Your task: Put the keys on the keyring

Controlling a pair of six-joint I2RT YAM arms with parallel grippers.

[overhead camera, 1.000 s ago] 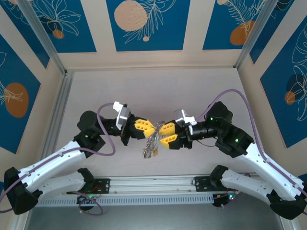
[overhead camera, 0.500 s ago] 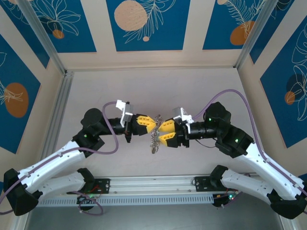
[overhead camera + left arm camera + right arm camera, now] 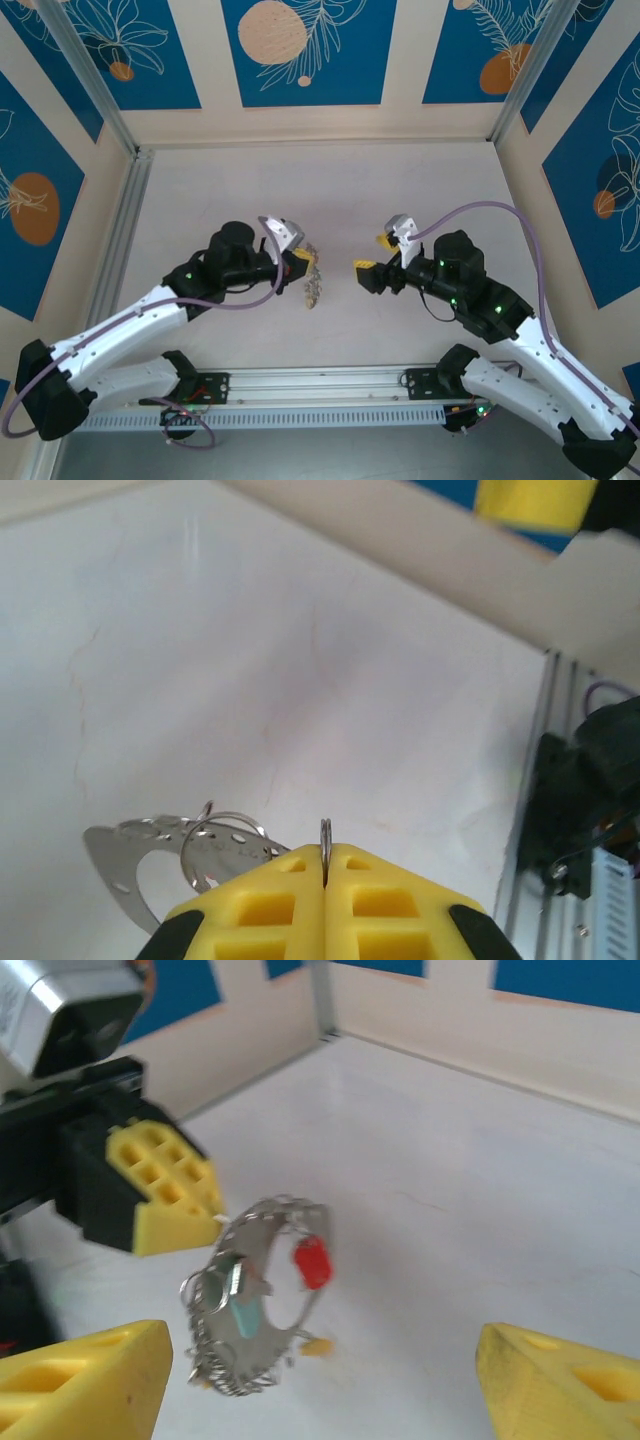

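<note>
Hanging from the left gripper is the keyring, near the middle of the pale table. The left gripper is squeezed tight, and its two yellow fingers press together with no gap. A thin wire loop sits between their tips. That loop is part of the keyring, so this gripper is holding the keyring. From the left wrist camera, the flat grey part of the ring pokes out to the left of the fingers, with little holes along its edge. From the right wrist camera, the keyring stands up on its edge, a bit tilted, just under the tip of the left gripper. Small silver bits hang all around its rim. The red key sits at the right edge of the ring, near the top. The teal key is lower down on the left side. The yellow key is at the bottom right of the ring. I cannot tell if the bottom of the keyring touches the table. The right gripper is wide open and holds nothing. Its fingertips stand far apart in its own camera, one at each bottom corner. In the top view it is across from the left gripper, with bare table between it and the keyring.
</note>
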